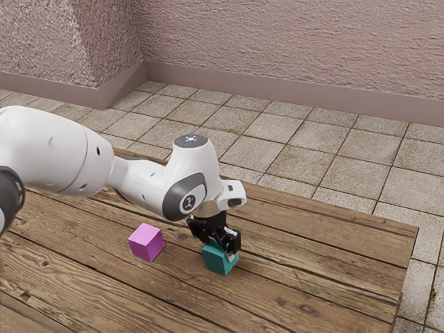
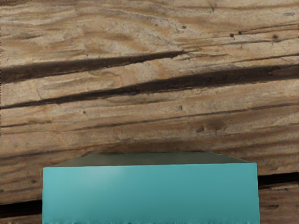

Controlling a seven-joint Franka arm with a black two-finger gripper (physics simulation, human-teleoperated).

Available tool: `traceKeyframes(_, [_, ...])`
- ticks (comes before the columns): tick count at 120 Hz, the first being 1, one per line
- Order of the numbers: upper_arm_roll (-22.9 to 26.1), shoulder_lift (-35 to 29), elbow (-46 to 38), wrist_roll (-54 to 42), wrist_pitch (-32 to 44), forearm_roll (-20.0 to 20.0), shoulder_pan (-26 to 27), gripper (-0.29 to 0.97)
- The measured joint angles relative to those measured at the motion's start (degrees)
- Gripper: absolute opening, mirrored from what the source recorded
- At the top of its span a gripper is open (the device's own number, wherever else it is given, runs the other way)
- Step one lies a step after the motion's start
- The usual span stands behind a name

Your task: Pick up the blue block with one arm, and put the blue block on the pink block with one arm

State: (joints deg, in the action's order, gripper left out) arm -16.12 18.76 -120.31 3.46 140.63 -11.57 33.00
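The blue block [image 1: 220, 261], teal in colour, sits on the wooden table [image 1: 312, 277] to the exterior view's right of the pink block [image 1: 146, 242]. My gripper [image 1: 220, 244] comes straight down over the blue block, and its black fingers press the block's upper sides from two sides. In the wrist view the blue block [image 2: 149, 191] lies large and close right under my hand, with wood planks [image 2: 149, 70] beyond it. The pink block stands about one block-width away from the blue one, free and untouched.
The table's far edge [image 1: 333, 208] runs just behind the gripper, and its right-hand edge [image 1: 406, 277] drops to a tiled floor [image 1: 333, 152]. My white arm [image 1: 104, 170] stretches over the table's back left, above and behind the pink block.
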Motion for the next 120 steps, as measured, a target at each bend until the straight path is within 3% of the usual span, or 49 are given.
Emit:
traceKeyframes(46, [-0.68, -7.17, -2.44, 0.85, -0.39, 0.95, 0.34, 0.32])
traceKeyframes(120, [-8.45, -17.76, -11.54, 2.19, -0.58, 12.88, -2.88, 0.35])
